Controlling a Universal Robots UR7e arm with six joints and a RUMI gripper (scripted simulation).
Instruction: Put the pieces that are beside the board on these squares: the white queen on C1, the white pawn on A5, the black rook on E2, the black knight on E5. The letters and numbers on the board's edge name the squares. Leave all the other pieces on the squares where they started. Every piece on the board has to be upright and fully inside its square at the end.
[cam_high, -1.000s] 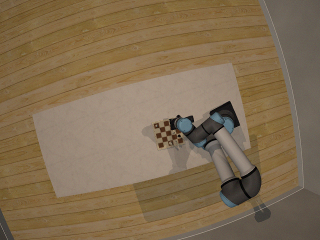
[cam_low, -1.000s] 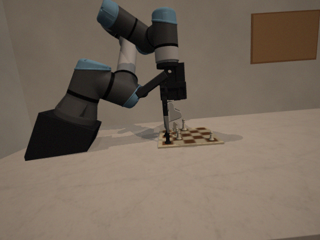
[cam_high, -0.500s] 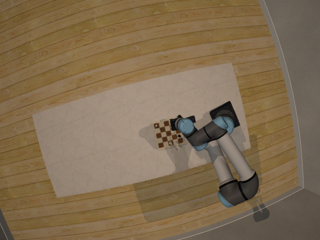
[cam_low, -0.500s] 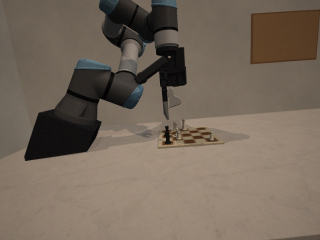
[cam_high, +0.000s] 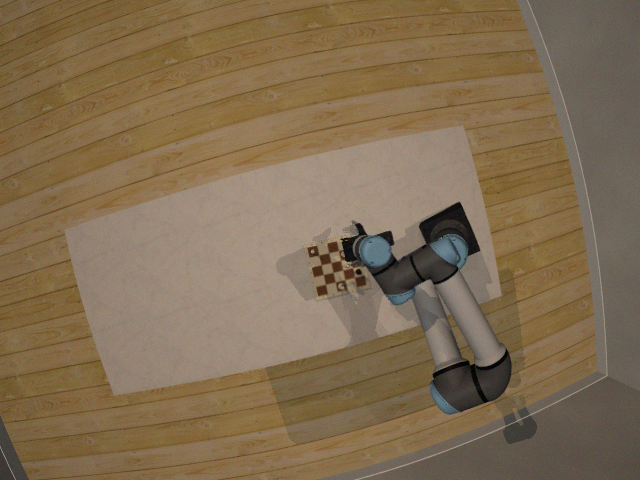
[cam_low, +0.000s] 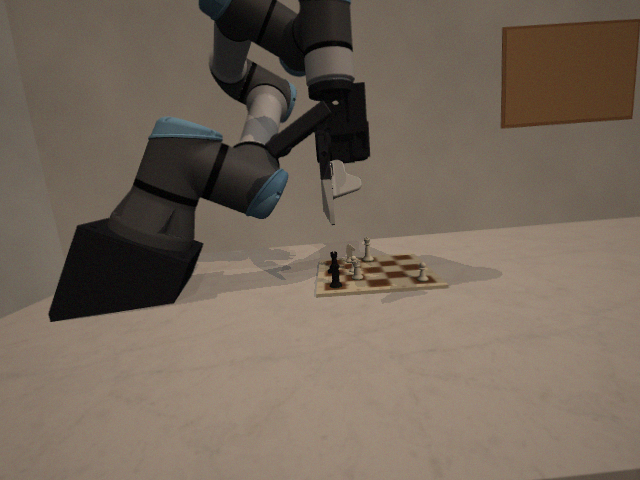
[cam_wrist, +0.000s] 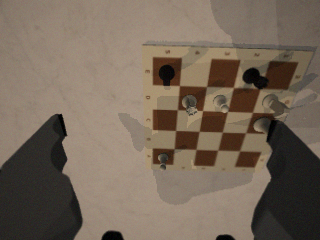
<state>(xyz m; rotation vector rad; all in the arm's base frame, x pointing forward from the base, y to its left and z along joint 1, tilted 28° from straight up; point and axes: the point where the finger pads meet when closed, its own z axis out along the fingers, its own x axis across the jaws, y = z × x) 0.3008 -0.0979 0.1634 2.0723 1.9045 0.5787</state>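
Observation:
My gripper (cam_low: 332, 209) (cam_wrist: 166, 118) is open and empty, raised well above the board's E5 corner. The small chessboard (cam_high: 325, 268) (cam_low: 382, 288) (cam_wrist: 148, 107) lies on the table. The black knight (cam_low: 336, 277) (cam_wrist: 166, 75) stands upright on E5, clear of the fingers. The black rook (cam_high: 357, 270) (cam_low: 333, 259) (cam_wrist: 252, 76) stands on E2. The white queen (cam_high: 340, 284) (cam_low: 367, 249) (cam_wrist: 261, 123) stands on C1, partly behind my right finger in the wrist view. The white pawn (cam_high: 311, 251) (cam_low: 422, 271) (cam_wrist: 162, 159) stands on A5.
Three more white pieces stand on row D: one (cam_wrist: 189, 103), another (cam_wrist: 220, 102), and a third (cam_wrist: 270, 101). The arm's black base (cam_low: 118, 268) sits left of the board on the marble table (cam_low: 310, 387). An orange panel (cam_low: 568, 72) hangs on the back wall.

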